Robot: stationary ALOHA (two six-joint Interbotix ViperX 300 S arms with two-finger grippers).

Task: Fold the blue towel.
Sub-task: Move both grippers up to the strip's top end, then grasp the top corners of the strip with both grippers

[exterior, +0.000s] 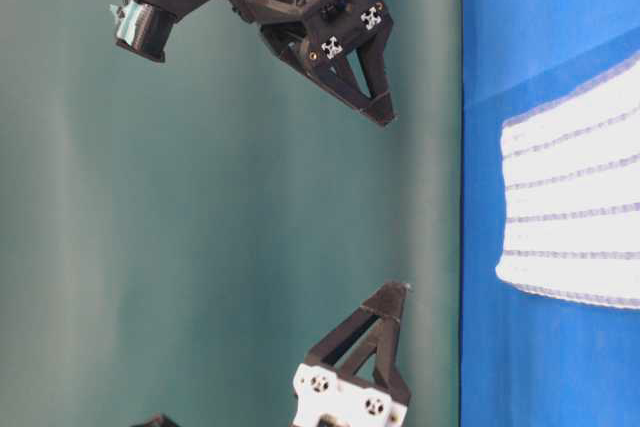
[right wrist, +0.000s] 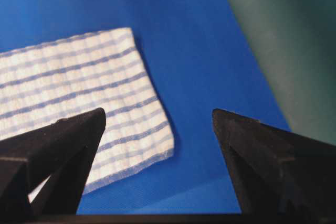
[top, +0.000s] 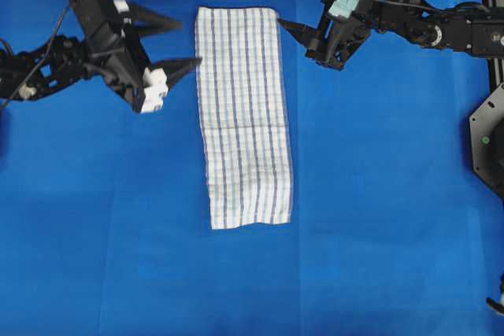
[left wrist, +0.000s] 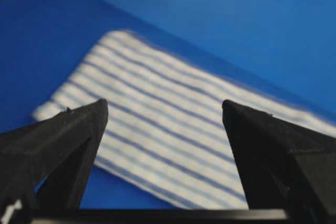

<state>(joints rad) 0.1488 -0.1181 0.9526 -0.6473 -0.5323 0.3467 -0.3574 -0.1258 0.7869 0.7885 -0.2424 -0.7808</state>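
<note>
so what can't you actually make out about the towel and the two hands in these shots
- Blue towel: table-level view cuts it off at the right edge; left wrist view shows it blurred.
- Left hand: table-level view cuts it off at the bottom edge.
- Right hand: its far finger lies mostly behind the arm in the overhead view.
- Towel layers: no view shows them.

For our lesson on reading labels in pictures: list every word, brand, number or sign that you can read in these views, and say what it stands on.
None can be read.
The blue towel bears only stripes, no tag or lettering.
The left gripper and right gripper show screws and pale tape, without legible marks.
The blue table covering is plain.
</note>
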